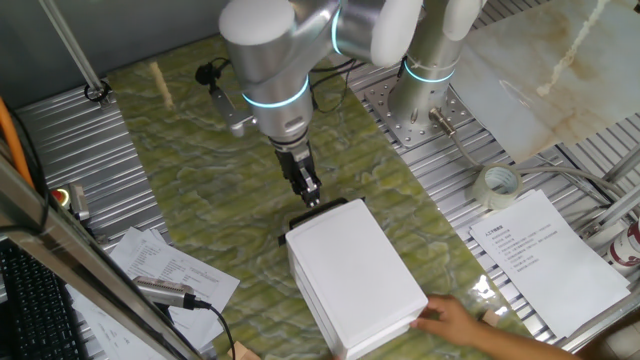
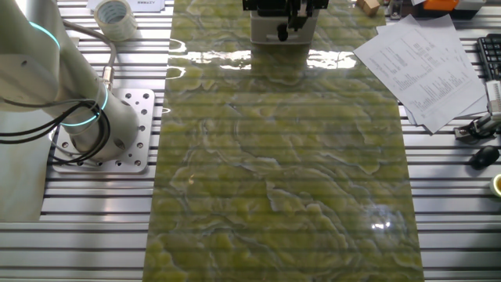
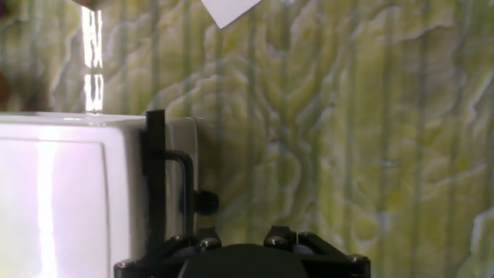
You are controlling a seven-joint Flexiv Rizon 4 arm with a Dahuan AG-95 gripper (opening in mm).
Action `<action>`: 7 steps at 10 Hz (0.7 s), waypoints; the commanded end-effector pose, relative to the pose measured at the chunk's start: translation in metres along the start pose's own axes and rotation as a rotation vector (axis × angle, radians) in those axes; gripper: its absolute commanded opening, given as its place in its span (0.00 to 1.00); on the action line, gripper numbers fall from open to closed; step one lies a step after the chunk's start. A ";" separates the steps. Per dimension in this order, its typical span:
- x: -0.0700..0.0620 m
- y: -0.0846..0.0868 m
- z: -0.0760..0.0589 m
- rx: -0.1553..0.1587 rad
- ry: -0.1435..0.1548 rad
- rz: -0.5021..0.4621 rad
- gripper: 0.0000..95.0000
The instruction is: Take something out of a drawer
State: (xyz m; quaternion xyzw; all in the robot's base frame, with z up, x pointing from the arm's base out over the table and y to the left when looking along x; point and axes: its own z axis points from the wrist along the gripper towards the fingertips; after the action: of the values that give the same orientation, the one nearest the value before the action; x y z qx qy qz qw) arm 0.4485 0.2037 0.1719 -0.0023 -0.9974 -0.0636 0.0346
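The white cabinet stands on the green mat, and its drawer is closed. The drawer's black bar handle faces the arm. In the hand view the handle stands upright at the left, on the cabinet's white front. A small wooden block shows at the top edge of the other fixed view; the inside of the drawer is hidden. My gripper hangs just above and behind the handle, and its fingers look close together and empty. In the other fixed view the gripper is at the top edge in front of the cabinet. The gripper's dark body and two fingers show in the hand view.
A person's hand rests on the cabinet's near right corner. A tape roll and printed papers lie to the right, and more papers and a keyboard to the left. The arm's base is behind.
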 end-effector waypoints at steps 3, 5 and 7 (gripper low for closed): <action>0.000 0.003 0.007 -0.003 -0.001 0.015 0.40; -0.001 -0.004 0.013 0.011 -0.006 0.012 0.40; -0.004 -0.014 0.019 0.004 -0.012 0.006 0.40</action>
State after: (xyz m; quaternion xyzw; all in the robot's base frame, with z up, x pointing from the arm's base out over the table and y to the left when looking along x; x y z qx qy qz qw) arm 0.4509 0.1897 0.1516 -0.0044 -0.9976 -0.0635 0.0271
